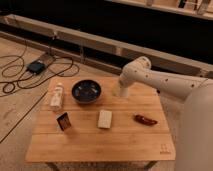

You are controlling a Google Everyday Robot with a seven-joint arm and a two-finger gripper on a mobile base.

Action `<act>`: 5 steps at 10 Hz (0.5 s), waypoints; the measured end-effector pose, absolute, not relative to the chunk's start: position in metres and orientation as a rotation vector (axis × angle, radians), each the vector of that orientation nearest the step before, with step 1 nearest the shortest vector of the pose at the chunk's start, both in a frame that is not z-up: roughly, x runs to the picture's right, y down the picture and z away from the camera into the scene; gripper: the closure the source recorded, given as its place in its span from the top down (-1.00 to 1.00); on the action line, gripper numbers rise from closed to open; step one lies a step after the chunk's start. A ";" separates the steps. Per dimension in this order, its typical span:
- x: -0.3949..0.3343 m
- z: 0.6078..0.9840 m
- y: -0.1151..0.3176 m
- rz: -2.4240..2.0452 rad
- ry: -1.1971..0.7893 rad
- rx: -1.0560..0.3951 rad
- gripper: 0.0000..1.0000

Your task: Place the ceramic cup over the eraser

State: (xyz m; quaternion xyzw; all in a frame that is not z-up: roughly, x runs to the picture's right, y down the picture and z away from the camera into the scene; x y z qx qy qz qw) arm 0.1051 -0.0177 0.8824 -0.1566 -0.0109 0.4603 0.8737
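Note:
The eraser (pixel 63 121) is a small dark block with a reddish face, standing on the front left of the wooden table (pixel 100 142). My gripper (pixel 121 91) points down at the table's back edge, right of the dark bowl, at the spot where the off-white ceramic cup (pixel 120 89) stands. Cup and gripper are both pale and merge, so I cannot tell whether the cup is held. The pale arm (pixel 165 82) comes in from the right. The eraser lies far to the front left of the gripper.
A wide dark bowl (pixel 86 91) sits at the back centre. A pale bottle (pixel 56 96) lies at the left. A beige flat pad (pixel 105 119) lies mid-table and a reddish-brown object (pixel 145 120) to its right. Cables and a dark box (pixel 36 66) lie on the floor at left.

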 end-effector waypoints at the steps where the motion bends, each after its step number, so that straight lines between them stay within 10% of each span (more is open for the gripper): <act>1: 0.107 0.885 -0.026 0.955 -0.018 -0.316 0.60; 5: 0.122 0.904 -0.037 0.952 0.011 -0.309 0.60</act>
